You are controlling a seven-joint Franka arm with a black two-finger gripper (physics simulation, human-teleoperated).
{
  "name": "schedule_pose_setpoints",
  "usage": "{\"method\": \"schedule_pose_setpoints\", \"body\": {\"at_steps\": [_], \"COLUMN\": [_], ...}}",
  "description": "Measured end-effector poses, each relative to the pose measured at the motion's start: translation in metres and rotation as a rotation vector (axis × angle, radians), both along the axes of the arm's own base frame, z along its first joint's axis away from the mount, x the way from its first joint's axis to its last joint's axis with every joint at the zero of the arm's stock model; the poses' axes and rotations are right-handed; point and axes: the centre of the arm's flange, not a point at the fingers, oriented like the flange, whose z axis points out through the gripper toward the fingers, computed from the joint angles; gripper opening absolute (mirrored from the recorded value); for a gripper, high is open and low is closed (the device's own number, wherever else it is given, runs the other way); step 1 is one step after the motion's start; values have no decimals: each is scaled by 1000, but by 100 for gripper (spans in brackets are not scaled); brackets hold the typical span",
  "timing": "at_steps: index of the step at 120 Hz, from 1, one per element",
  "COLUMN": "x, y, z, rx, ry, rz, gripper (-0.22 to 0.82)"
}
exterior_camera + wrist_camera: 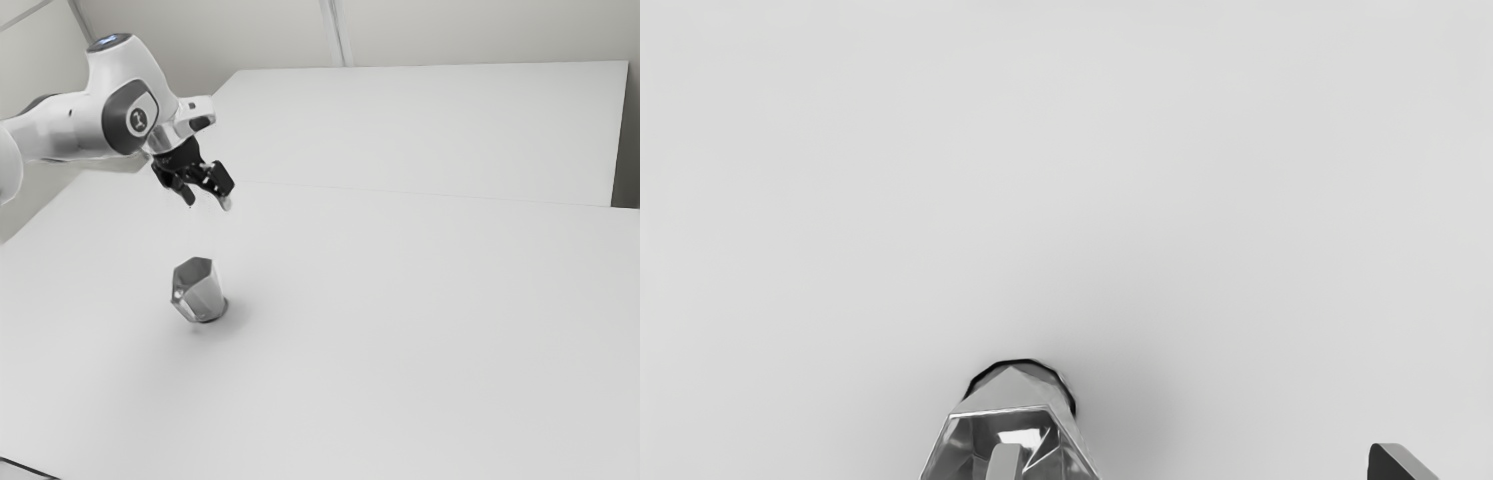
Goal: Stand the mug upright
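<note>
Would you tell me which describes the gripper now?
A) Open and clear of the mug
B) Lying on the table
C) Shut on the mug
A: the gripper hangs open above the mug, with a visible gap between them in the exterior view.

Mug — base at twelve o'clock from mouth, one finger before it, another at three — well apart.

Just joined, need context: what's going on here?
The robot's gripper is above the metallic mug with its fingers apart, holding nothing. The mug is on the white table, its opening visible from above; I can't tell whether it stands fully upright. The task is to set it upright, so this could be an approach or a retreat.
</note>
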Motion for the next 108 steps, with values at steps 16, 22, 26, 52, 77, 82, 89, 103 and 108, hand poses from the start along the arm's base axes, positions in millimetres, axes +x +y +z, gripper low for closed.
{"method": "schedule_pose_setpoints", "body": {"at_steps": [16,22,26,52,77,82,89,103,108], "x": [20,22,21,15,6,5,4,3,3], "y": [0,2,4,7,3,3,2,2,2], "z": [48,64,72,115,123,123,123,122,122], "rx": [0,0,-1,-6,-12,-13,-16,-20,-21], "ry": [6,10,16,38,88,94,102,112,114], "rz": [3,9,13,17,9,9,9,10,11], "gripper": [58,59,59,60,60,60,60,60,60]}}
